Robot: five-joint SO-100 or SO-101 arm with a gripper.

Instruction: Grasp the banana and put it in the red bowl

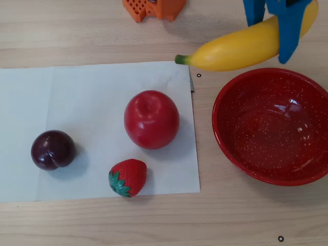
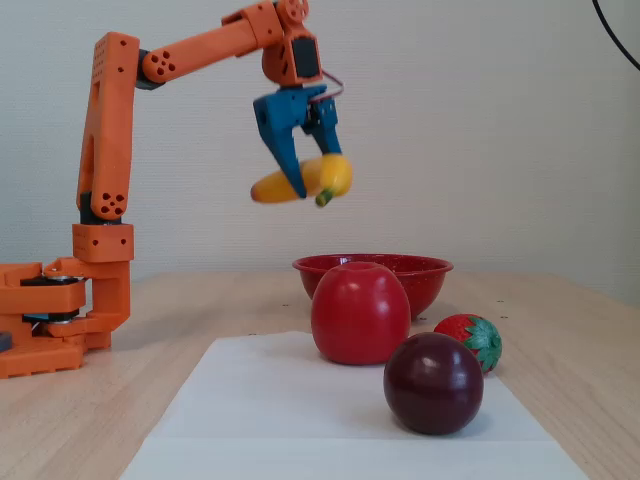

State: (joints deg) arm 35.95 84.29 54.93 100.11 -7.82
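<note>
**Banana aloft, short of the bowl**

The blue fingers [image 1: 279, 28] are clamped across the banana [image 1: 241, 48], which hangs in the air above the counter's far edge, its far end past the top right corner of the overhead view and its green stem pointing toward the paper sheet [image 1: 92, 102]. In the overhead view it lies just beyond the far rim of the red bowl [image 1: 223, 123], not over the hollow.

To finish well, I judge the banana should be carried nearer until its middle is over the bowl's centre, lowered close, then released, since a long fruit may tip off the rim.

In the fixed view the orange arm [image 2: 105, 130] stands upright, forearm reaching out, fingers [image 2: 308, 178] pointing down.
</note>
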